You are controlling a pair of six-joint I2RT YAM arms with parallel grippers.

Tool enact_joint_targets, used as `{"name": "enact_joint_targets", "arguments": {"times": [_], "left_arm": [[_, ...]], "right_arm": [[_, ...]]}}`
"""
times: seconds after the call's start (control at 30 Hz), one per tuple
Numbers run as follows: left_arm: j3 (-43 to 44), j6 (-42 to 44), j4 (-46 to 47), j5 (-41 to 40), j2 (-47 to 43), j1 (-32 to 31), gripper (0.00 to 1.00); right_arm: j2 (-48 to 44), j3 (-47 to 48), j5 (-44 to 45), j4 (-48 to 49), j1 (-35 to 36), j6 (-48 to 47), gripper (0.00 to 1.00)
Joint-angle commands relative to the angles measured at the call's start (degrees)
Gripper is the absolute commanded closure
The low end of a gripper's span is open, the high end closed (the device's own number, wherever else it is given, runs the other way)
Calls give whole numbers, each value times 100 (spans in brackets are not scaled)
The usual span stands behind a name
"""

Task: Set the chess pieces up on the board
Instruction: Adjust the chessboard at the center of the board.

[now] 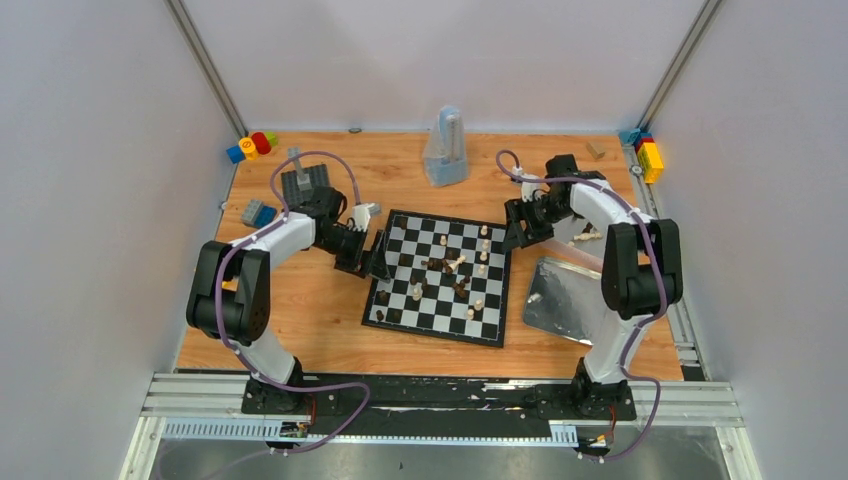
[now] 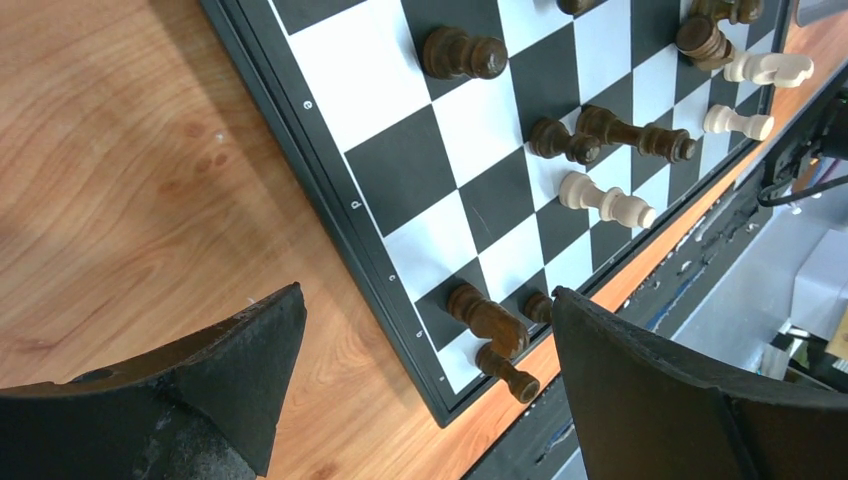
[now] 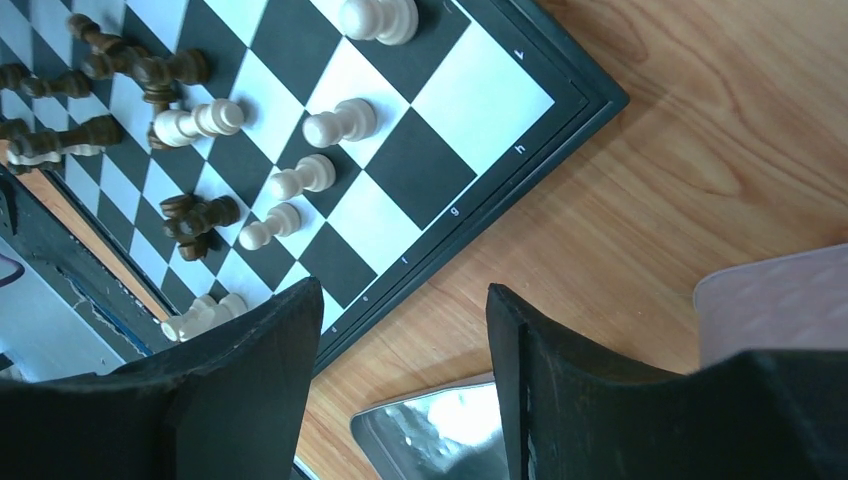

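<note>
Both grippers stand open, holding nothing: the left gripper [image 2: 428, 300] over the board's [image 1: 410, 232] left edge, the right gripper [image 3: 405, 290] beside its far right corner. Dark and pale chess pieces [image 1: 450, 265] sit scattered mid-board, several toppled.

You've got a black-and-white checked board [image 1: 440, 277] with black border, dark brown and cream chess pieces [image 1: 447, 265] — orange-brown woodgrain table [image 1: 310, 320], silver tray [image 1: 562, 300].
</note>
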Motion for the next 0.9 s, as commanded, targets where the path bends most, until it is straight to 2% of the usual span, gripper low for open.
{"name": "enact_joint_targets", "arguments": {"times": [0.0, 0.33, 0.6, 0.87], "left_arm": [[207, 114, 185, -160, -46, -28, 0], [426, 103, 286, 237, 572, -28, 0], [346, 127, 239, 876, 736, -54, 0], [337, 357, -82, 1177, 789, -140, 0]], "right_arm": [[201, -87, 74, 220, 42, -43, 38], [673, -22, -403, 329, 65, -22, 38], [1177, 703, -700, 249, 72, 50, 39], [1561, 1504, -798, 28, 67, 4, 39]]}}
